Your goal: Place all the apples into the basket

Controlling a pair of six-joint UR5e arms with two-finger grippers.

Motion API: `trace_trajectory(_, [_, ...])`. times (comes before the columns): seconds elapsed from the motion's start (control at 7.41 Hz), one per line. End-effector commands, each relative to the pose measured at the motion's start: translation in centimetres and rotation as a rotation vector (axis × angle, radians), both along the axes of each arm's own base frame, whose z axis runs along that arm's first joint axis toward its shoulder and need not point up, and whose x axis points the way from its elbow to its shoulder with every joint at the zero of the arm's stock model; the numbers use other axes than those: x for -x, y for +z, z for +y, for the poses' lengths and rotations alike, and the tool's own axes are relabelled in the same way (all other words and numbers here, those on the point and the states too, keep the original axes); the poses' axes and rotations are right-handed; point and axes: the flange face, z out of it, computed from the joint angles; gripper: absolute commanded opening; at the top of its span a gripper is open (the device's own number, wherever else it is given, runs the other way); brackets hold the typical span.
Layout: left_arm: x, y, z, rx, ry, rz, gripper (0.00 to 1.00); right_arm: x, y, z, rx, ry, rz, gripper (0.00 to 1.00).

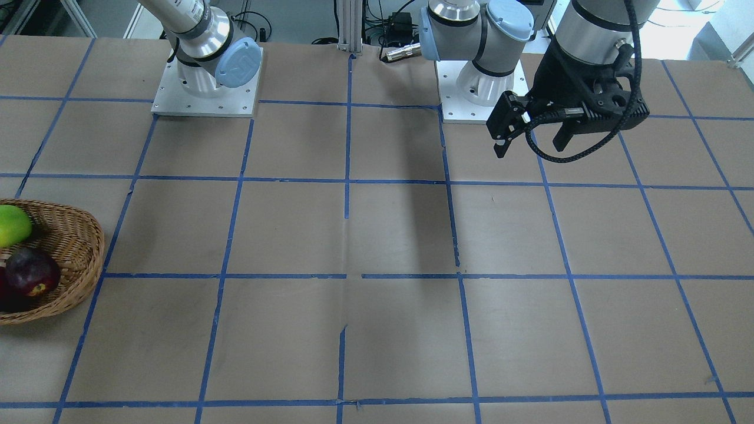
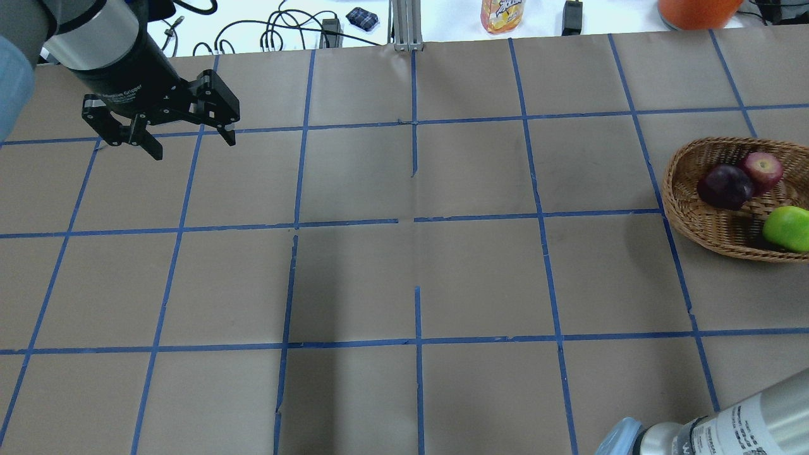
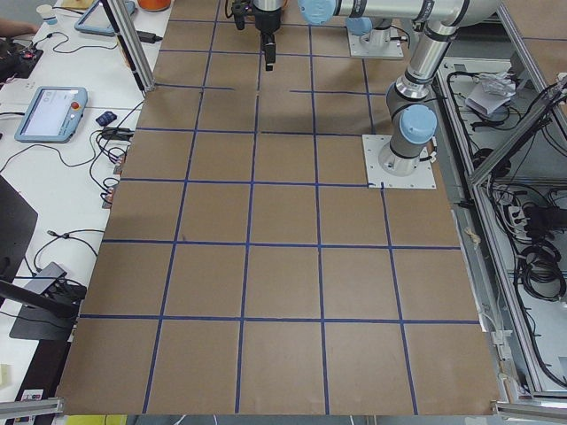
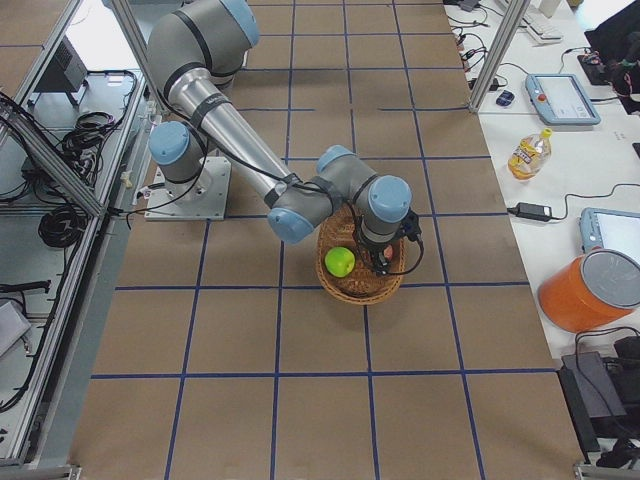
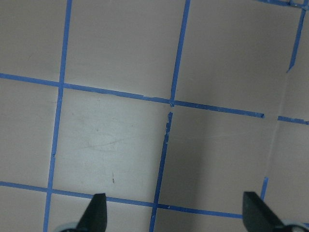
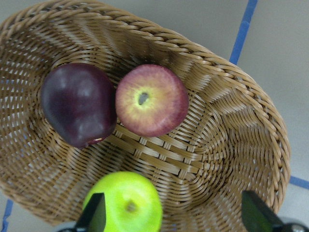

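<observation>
The wicker basket [image 2: 679, 189] stands at the table's right edge and holds all three apples. The dark purplish apple [image 2: 725, 186] touches the red apple [image 2: 763, 170]; the green apple [image 2: 787, 229] lies at the near rim. The right wrist view looks straight down on the dark apple [image 6: 77, 104], the red apple [image 6: 151, 100] and the green apple [image 6: 126, 203] in the basket [image 6: 231, 96]. My right gripper [image 6: 175, 217] is open and empty above the basket [image 4: 350, 290]. My left gripper [image 2: 161, 129] is open and empty, high over the far left of the table [image 5: 176, 217].
The table is brown paper with a blue tape grid. A juice bottle [image 2: 502, 12] and an orange bucket [image 2: 695, 9] stand beyond the far edge. The two arm bases [image 1: 206, 88] [image 1: 477, 88] are bolted at the robot's side. My right arm's upper link [image 2: 727, 430] crosses the near right corner.
</observation>
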Motion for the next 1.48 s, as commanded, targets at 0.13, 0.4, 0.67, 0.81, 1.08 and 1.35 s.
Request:
trace_trajectory(0.13, [0.0, 0.0, 0.0, -0.001, 0.0, -0.001, 1.0, -13.4, 9.2, 0.3, -0.051, 0.073, 0.026, 1.0])
trace_trajectory(0.4, [-0.1, -0.1, 0.0, -0.003, 0.0, -0.004, 1.0, -27.0, 13.9, 1.2, -0.097, -0.099, 0.116, 1.0])
trace_trajectory(0.67, [0.0, -0.1, 0.0, -0.003, 0.0, -0.003, 1.0, -38.8, 15.3, 1.7, -0.077, -0.218, 0.157, 1.0])
trace_trajectory(0.81, [0.0, 0.0, -0.2, 0.002, 0.0, 0.003, 1.0, -44.0, 15.4, 2.2, -0.058, -0.232, 0.162, 1.0])
trace_trajectory(1.08, [0.0, -0.3, -0.2, -0.006, 0.0, -0.001, 1.0, -46.0, 15.4, 2.5, -0.06, -0.243, 0.142, 1.0])
trace_trajectory(1.35, [0.0, -0.2, -0.2, -0.002, 0.0, 0.002, 1.0, -46.2, 15.4, 2.6, -0.067, -0.36, 0.145, 1.0])
